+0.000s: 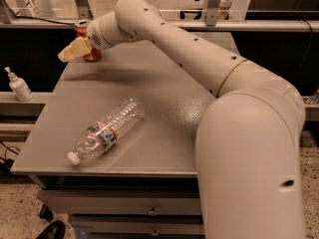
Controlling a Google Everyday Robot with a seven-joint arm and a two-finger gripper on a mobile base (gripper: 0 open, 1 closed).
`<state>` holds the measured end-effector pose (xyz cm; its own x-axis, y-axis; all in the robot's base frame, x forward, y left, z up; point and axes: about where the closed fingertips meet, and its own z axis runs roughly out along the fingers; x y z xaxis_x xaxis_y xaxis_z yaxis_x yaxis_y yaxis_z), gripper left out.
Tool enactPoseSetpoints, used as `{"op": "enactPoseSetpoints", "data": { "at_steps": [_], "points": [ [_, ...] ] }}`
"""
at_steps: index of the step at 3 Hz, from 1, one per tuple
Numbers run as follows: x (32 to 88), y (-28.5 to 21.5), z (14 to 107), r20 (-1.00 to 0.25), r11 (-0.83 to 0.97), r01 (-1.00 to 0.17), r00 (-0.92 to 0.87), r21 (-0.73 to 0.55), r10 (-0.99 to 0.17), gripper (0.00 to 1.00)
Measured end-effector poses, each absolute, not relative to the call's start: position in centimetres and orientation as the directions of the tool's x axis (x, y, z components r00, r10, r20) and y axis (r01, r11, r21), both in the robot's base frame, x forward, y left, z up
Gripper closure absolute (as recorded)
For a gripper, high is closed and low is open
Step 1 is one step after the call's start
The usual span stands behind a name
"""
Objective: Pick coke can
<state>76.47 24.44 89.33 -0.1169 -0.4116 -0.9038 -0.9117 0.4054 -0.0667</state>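
Observation:
The coke can [84, 30], red with a silver top, stands upright at the far left corner of the grey table [164, 108]. My gripper [70, 51] reaches over that corner, its tan fingers in front of the can and covering its middle. The arm stretches from the lower right across the table to the can.
A clear plastic water bottle [105, 130] with a red-blue label lies on its side near the table's front left. A white pump bottle [19, 85] stands on a ledge left of the table. Metal frame posts stand behind the table.

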Motion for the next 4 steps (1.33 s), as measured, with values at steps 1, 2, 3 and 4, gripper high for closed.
{"op": "enactPoseSetpoints", "data": {
  "at_steps": [1, 2, 3, 4],
  "points": [
    [78.2, 25.2, 88.3, -0.911, 0.419, -0.904, -0.104, -0.080, -0.399, 0.18],
    [79.6, 24.5, 88.2, -0.915, 0.446, -0.889, -0.091, -0.103, -0.393, 0.41],
    [80.6, 23.5, 88.8, -0.919, 0.477, -0.870, -0.080, -0.125, -0.387, 0.64],
    [80.9, 21.8, 90.9, -0.929, 0.518, -0.846, -0.078, -0.130, -0.361, 0.87]
  ]
}}
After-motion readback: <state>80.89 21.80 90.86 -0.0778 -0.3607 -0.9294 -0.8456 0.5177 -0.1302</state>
